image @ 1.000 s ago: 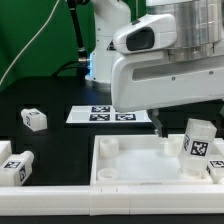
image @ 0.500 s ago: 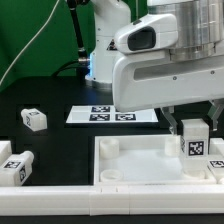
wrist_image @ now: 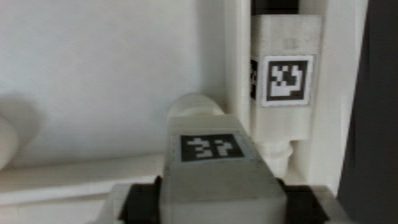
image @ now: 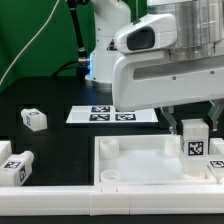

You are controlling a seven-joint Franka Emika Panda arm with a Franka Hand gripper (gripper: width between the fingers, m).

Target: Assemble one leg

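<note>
My gripper is shut on a white square leg with a black-and-white tag on its face. It holds the leg upright over the right part of the large white tray-like piece, near a corner socket. In the wrist view the leg fills the gap between the two black fingers, with the gripper closed on its sides and the tray floor behind it. Whether the leg's lower end touches the tray is hidden.
Two more tagged legs lie on the black table at the exterior view's left, one farther back and one near the front. The marker board lies behind the tray. Another tagged white part lies just beyond the tray's rim.
One second ago the held leg was tilted; it has since turned upright and shifted slightly. The gripper has closed on the leg in the last half second.
</note>
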